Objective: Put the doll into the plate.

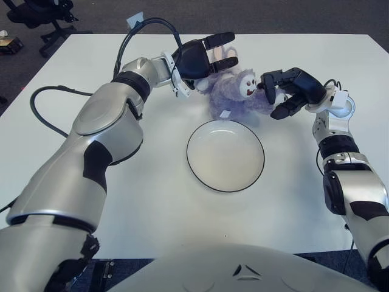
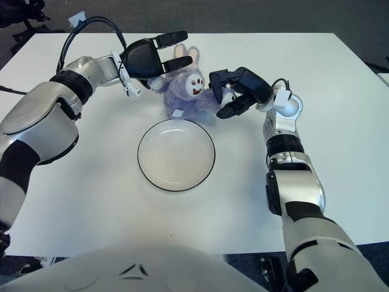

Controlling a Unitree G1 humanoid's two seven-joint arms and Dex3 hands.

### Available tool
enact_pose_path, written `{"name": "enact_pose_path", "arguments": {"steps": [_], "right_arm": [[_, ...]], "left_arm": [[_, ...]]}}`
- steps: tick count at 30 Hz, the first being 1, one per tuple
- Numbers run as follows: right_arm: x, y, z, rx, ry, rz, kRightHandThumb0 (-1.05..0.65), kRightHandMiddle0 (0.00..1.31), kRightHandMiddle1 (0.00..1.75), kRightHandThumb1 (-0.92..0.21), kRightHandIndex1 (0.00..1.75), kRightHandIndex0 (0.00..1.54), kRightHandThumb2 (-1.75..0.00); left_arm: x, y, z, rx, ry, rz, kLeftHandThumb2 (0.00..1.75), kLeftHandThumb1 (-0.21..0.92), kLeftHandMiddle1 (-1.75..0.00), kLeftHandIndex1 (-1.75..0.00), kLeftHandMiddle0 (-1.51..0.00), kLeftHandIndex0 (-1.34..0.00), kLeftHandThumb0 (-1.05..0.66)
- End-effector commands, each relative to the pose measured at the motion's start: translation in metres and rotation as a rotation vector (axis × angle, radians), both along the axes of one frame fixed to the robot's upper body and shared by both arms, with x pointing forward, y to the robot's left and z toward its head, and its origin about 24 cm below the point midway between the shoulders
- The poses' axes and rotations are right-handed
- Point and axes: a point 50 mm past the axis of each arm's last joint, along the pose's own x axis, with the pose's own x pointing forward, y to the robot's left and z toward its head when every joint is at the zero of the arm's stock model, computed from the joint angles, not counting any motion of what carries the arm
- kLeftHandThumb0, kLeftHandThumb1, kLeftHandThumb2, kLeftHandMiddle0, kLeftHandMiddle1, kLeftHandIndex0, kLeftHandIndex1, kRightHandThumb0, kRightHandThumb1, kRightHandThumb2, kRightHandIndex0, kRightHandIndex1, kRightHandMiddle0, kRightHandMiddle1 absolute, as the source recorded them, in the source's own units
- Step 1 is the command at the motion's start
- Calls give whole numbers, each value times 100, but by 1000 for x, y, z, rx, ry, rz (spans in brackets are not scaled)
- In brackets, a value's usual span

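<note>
A purple plush rabbit doll (image 1: 234,91) is held upright just beyond the far rim of the white plate (image 1: 189,159), its face turned toward me. My left hand (image 1: 203,56) is open at its left side by the ears, with the fingers stretched over the head. From the other side my right hand (image 1: 281,91) curls around the doll's arm. The doll is between the two hands. A small white tag (image 1: 225,114) hangs from it above the plate's edge. The dark-rimmed plate holds nothing.
The white table (image 1: 152,207) stretches around the plate on all sides. A black cable (image 1: 45,115) loops beside my left arm. Past the table's far left corner stands an office chair (image 1: 36,15) on dark floor.
</note>
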Motion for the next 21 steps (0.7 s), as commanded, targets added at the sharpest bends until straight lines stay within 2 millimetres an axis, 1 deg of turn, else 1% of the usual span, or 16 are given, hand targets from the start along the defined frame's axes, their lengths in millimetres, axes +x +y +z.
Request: {"name": "enact_pose_path", "arguments": {"steps": [1, 4, 8, 9, 10, 12, 13, 14, 17, 21], "right_arm": [[-4, -2, 3, -25, 13, 32, -12, 72, 175, -88, 175, 92, -15], [-5, -2, 3, -37, 21, 45, -13, 72, 175, -88, 175, 92, -15], [-6, -2, 3, -56, 20, 66, -13, 71, 175, -88, 175, 92, -15], [-6, -2, 3, -59, 20, 69, -13, 71, 175, -88, 175, 92, -15], [-6, -2, 3, -60, 20, 71, -13, 71, 175, -88, 175, 92, -15], [-7, -3, 3, -65, 18, 75, -13, 71, 175, -88, 175, 92, -15], [-7, -3, 3, -68, 18, 77, -13, 71, 175, -89, 175, 91, -15], [-7, -3, 3, -70, 17, 78, -13, 71, 175, -89, 175, 91, -15], [-7, -4, 4, -72, 14, 81, -13, 70, 175, -89, 175, 91, -15], [-7, -4, 4, -75, 14, 84, -13, 70, 175, -90, 175, 91, -15]], "left_arm": [[-2, 2, -3, -52, 27, -16, 0, 88, 0, -1, 0, -16, -56], [-3, 1, -4, -74, 43, -30, 1, 89, 0, -1, 0, -17, -56], [-9, -4, -6, -107, 73, -94, 3, 91, -2, -3, -10, -22, -56], [-10, -5, -6, -112, 76, -112, 5, 91, -3, -6, -21, -31, -54], [-11, -5, -7, -114, 78, -124, 6, 92, -3, -8, -27, -36, -53], [-12, -8, -7, -121, 84, -147, 7, 92, -4, -9, -34, -41, -52], [-14, -10, -8, -125, 88, -160, 8, 92, -8, -12, -44, -48, -51], [-14, -11, -8, -127, 91, -169, 9, 92, -11, -15, -51, -53, -50], [-17, -16, -9, -149, 111, -199, 10, 92, -16, -19, -63, -61, -50], [-19, -19, -11, -164, 129, -217, 10, 92, -19, -22, -67, -65, -51]]}}
